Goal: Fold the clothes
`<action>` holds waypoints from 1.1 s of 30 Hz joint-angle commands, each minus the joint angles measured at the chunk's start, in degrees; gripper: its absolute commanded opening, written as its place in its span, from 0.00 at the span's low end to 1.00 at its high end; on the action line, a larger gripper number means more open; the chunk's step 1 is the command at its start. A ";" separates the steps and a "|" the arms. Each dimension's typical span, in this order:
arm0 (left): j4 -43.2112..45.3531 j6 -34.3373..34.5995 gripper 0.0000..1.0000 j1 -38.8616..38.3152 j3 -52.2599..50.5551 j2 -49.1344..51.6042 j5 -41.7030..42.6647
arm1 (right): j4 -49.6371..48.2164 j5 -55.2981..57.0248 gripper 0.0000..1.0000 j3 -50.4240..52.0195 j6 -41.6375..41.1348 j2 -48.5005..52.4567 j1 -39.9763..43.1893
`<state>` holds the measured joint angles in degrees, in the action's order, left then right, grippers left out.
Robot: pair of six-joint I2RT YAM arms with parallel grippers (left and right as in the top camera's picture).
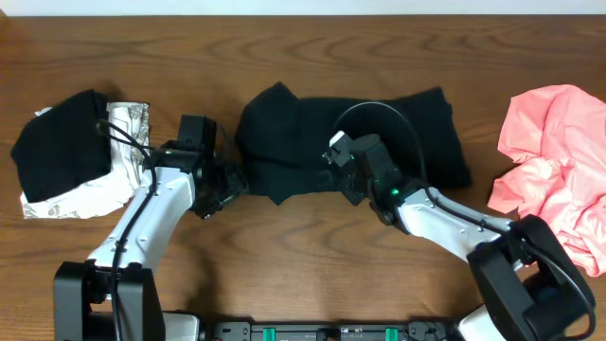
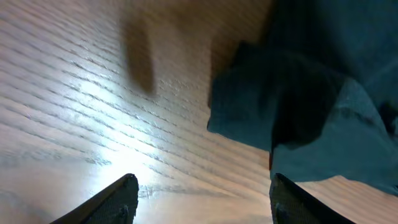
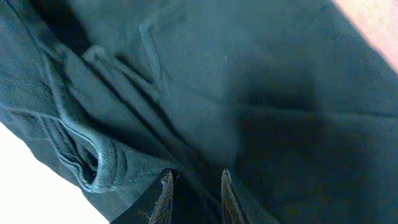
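Note:
A black T-shirt (image 1: 284, 142) lies crumpled and stretched sideways across the middle of the table. My left gripper (image 1: 225, 185) sits at its lower left edge. It is open over bare wood in the left wrist view (image 2: 202, 180), with the shirt's hem (image 2: 311, 93) just beyond the right finger. My right gripper (image 1: 343, 175) is down on the shirt's lower middle. In the right wrist view (image 3: 194, 174) its jaws stand narrow, part open over the black cloth (image 3: 249, 74), beside a rolled hem (image 3: 93, 155).
At the far left a folded black garment (image 1: 62, 142) rests on a white-grey patterned one (image 1: 95, 194). A salmon-pink garment (image 1: 554, 161) lies bunched at the right edge. The wooden table (image 1: 312, 256) shows in front of the shirt.

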<state>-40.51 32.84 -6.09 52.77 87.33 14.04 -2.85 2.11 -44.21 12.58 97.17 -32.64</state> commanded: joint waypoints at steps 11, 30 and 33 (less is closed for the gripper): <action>-0.44 -2.58 0.68 -2.36 0.04 0.11 12.31 | -0.59 1.09 0.25 -0.90 -2.95 0.81 1.79; 8.87 -2.08 0.68 -8.83 -1.29 0.92 6.12 | -0.20 1.09 0.23 -0.90 -4.46 0.81 1.79; 8.90 -2.03 0.68 -9.55 -1.29 2.21 6.29 | -0.20 1.09 0.22 -0.90 -4.44 0.81 1.79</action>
<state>-31.59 31.11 -14.94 52.36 87.94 21.61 -3.05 2.63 -44.21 9.23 97.56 -31.18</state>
